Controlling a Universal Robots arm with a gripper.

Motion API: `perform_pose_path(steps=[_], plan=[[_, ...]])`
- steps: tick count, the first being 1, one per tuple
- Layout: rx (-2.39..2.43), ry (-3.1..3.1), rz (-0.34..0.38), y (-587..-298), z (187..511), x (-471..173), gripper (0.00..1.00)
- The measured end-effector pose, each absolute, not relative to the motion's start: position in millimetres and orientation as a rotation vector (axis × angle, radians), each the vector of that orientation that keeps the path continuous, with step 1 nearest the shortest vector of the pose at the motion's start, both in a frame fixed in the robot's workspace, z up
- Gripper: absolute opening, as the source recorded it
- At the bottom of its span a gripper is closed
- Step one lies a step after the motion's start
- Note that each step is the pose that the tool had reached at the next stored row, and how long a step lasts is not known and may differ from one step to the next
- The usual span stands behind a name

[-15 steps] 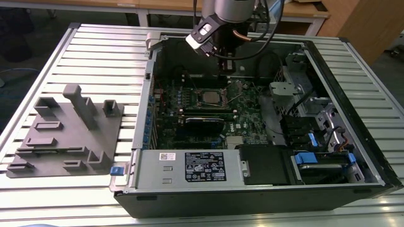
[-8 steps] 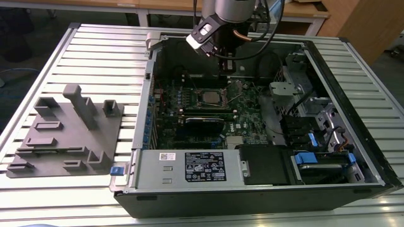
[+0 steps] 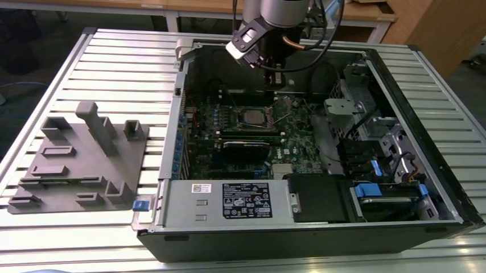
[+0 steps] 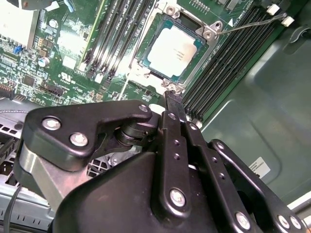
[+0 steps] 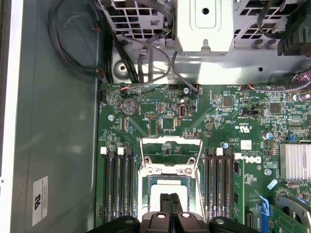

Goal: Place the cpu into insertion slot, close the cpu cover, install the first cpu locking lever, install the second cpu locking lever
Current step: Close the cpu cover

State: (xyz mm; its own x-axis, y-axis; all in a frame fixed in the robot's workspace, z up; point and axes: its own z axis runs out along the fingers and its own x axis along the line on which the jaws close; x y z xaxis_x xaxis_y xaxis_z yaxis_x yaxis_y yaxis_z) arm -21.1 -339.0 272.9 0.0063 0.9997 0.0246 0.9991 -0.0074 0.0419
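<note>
Exterior view shows the case (image 3: 304,233) on a slatted table (image 3: 114,62), with a grey tray (image 3: 76,159) beside it and wooden desks (image 3: 197,7) behind. The gripper (image 3: 274,79), closed tight on nothing, hangs near the cpu (image 3: 251,117), which is seated in the slot (image 4: 192,60).

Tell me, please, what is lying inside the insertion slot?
The cpu lies inside the insertion slot, with its silver top facing up. Whatever lies beneath it is covered.
</note>
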Motion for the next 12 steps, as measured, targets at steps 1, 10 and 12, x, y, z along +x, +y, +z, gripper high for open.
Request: perform_pose_path(steps=[1, 10, 12], plan=[[2.22, 2.205, 0.074, -339.0, 272.9, -21.0, 0.11], [2.22, 2.205, 0.073, -339.0, 273.3, -18.1, 0.11], [2.22, 2.205, 0.074, -339.0, 273.3, -17.0, 0.11]])
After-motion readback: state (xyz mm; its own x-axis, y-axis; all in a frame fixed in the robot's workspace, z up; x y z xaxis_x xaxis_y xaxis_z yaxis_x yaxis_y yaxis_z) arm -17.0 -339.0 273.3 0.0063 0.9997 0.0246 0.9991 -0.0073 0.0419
